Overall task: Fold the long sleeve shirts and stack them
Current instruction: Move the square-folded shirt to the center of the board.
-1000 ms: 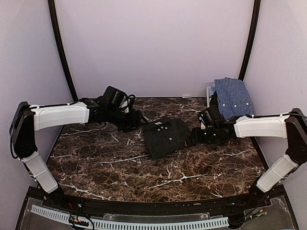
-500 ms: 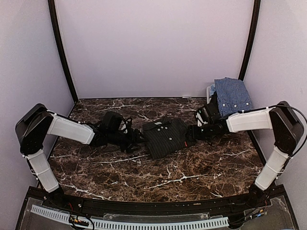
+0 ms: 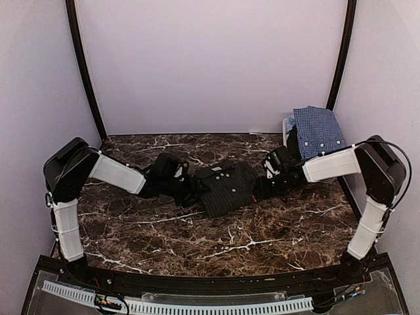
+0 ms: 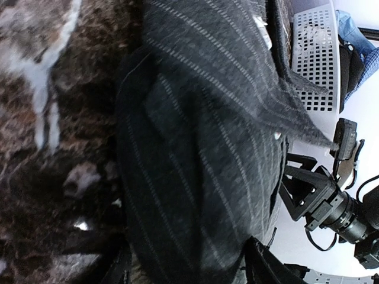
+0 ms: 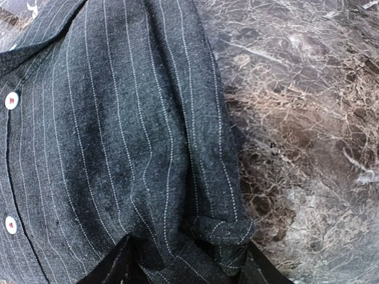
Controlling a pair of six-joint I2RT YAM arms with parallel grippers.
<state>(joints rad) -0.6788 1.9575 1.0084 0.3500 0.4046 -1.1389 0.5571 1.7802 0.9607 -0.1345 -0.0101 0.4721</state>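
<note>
The near shirt (image 3: 226, 187) lies centred on the table (image 3: 197, 239), the far shirt (image 3: 318, 131) atop the basket (image 4: 317, 59) back-right.

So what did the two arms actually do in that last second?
The left gripper swung down and to the right, reaching the left edge of the black pinstriped shirt, and its arm folded in closer. The right gripper stayed at the shirt's right edge while its elbow swung inward. Both straddle the cloth with jaws apart, and no firm grip shows. The black shirt and the blue checked shirt have not moved.

Pinstriped shirt (image 4: 195, 171) within left claw (image 4: 187, 263)
</note>
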